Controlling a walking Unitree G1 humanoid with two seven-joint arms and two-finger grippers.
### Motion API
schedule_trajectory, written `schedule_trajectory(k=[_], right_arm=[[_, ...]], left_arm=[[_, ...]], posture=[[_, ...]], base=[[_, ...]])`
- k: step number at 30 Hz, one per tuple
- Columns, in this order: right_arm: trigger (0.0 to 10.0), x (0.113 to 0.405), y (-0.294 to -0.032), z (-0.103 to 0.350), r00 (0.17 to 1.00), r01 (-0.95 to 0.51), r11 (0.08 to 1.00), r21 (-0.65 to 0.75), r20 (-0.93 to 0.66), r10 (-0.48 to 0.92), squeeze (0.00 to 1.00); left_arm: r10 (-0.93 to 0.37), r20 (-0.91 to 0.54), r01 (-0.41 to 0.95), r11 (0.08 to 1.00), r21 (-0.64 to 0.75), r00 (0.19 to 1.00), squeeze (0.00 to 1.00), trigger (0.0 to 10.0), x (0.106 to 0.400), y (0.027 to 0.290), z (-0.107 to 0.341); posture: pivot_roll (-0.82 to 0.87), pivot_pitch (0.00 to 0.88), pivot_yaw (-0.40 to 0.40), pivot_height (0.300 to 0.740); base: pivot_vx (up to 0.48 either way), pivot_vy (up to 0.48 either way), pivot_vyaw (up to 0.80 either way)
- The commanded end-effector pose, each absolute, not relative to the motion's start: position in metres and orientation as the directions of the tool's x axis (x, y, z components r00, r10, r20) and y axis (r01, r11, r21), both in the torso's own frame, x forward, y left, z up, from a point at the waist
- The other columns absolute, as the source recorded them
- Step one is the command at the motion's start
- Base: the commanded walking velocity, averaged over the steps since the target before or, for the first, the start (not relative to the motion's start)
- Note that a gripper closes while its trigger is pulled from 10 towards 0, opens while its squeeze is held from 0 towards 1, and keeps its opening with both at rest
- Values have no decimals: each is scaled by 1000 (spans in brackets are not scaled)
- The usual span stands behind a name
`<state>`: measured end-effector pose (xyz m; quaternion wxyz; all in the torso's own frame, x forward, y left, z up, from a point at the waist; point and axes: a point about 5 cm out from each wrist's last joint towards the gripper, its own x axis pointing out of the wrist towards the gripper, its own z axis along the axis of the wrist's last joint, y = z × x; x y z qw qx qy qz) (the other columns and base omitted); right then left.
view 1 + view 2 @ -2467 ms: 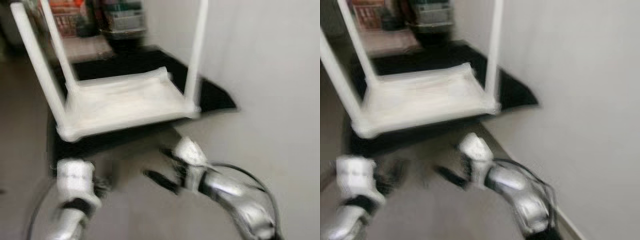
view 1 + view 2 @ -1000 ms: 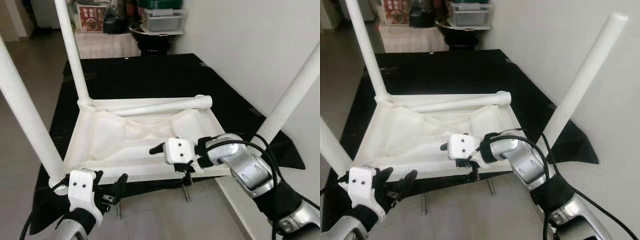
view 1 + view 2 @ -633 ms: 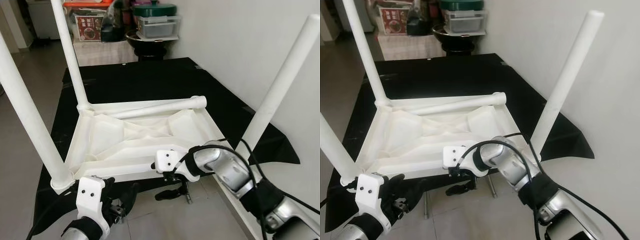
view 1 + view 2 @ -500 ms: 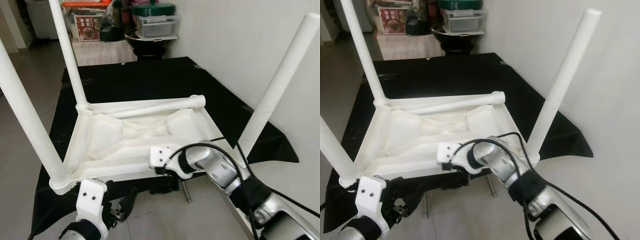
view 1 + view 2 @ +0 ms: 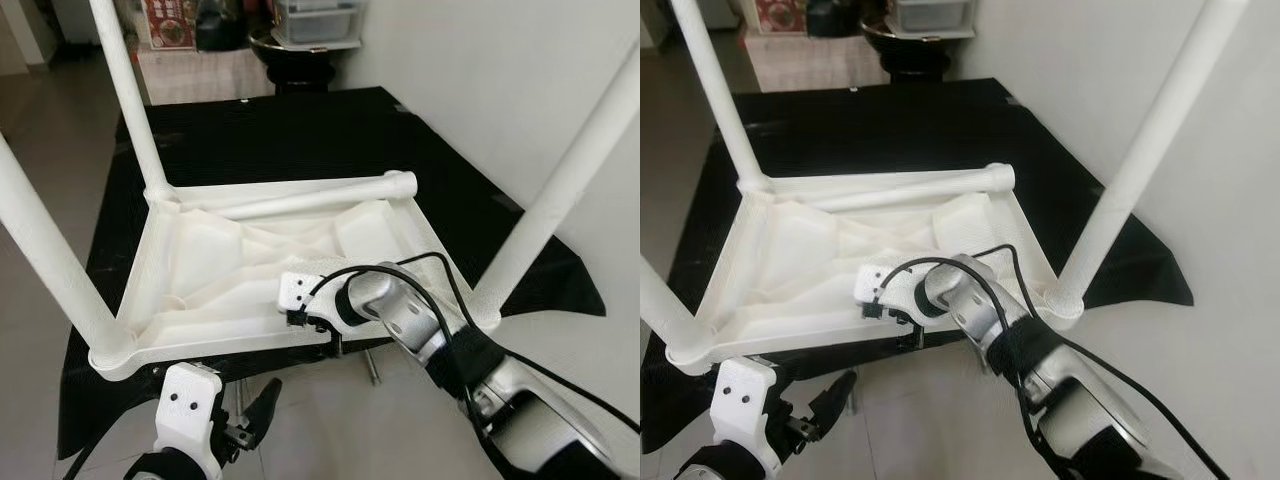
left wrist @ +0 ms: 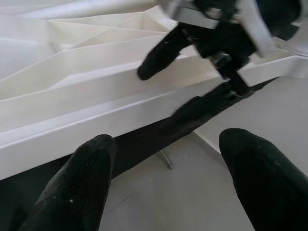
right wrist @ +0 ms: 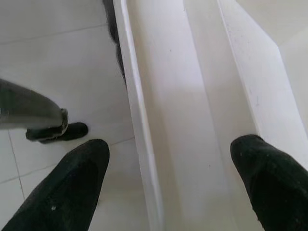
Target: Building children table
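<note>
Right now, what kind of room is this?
Probably a home living or storage corner: tiled floor, plain white wall, stacked containers at the back. An upturned white children's table lies on a black low table.

White plastic children table (image 5: 240, 270) upside down on black worktop (image 5: 300, 140), ribbed underside up. Three legs upright at 10, 8 and 4 o'clock corners; fourth leg (image 5: 310, 197) lying flat along far edge.
</note>
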<state>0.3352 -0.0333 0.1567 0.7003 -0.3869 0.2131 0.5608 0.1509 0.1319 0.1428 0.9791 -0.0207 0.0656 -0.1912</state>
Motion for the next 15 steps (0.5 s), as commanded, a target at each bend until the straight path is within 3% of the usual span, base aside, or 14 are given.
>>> schedule_trajectory(k=[1, 3, 4, 5, 6, 7, 11, 13, 15], right_arm=[[7333, 345, -36, 153, 354, -934, 167, -317, -740, 571, 0], [3137, 349, -28, 155, 382, -924, 222, -312, -726, 572, 0], [3137, 349, -28, 155, 382, -924, 222, -312, -726, 572, 0], [1686, 350, -25, 156, 390, -921, 238, -308, -719, 576, 0], [1686, 350, -25, 156, 390, -921, 238, -308, -719, 576, 0], [0, 352, -21, 158, 400, -916, 270, -296, -709, 581, 0], [0, 354, -17, 161, 413, -910, 300, -287, -699, 584, 0], [0, 360, -6, 169, 467, -880, 384, -280, -660, 589, 0], [0, 361, 0, 172, 488, -868, 406, -285, -641, 593, 0]], left_arm=[[-376, -125, 371, 927, -61, 918, 0, 10000, 148, 131, 143], [-377, -125, 372, 926, -61, 918, 0, 10000, 147, 129, 143], [-377, -125, 372, 926, -61, 918, 0, 10000, 147, 129, 143], [-377, -124, 372, 926, -61, 918, 0, 10000, 147, 129, 143], [-377, -124, 372, 926, -61, 918, 0, 10000, 147, 129, 143], [-376, -124, 371, 927, -61, 918, 0, 10000, 146, 128, 143], [-374, -124, 369, 927, -61, 919, 0, 10000, 145, 128, 144], [-372, -123, 366, 928, -66, 920, 0, 10000, 144, 127, 144], [-372, -123, 366, 928, -69, 920, 0, 10000, 143, 126, 144]], posture=[[74, 122, -74, 740], [78, 127, -78, 740], [78, 127, -78, 740], [80, 129, -78, 740], [80, 129, -78, 740], [81, 133, -82, 740], [81, 134, -83, 740], [81, 139, -89, 740], [86, 143, -93, 740]], base=[[0, 0, 0], [0, 0, 0], [0, 0, 0], [0, 0, 0], [0, 0, 0], [0, 0, 0], [0, 0, 0], [0, 0, 0], [0, 0, 0]])
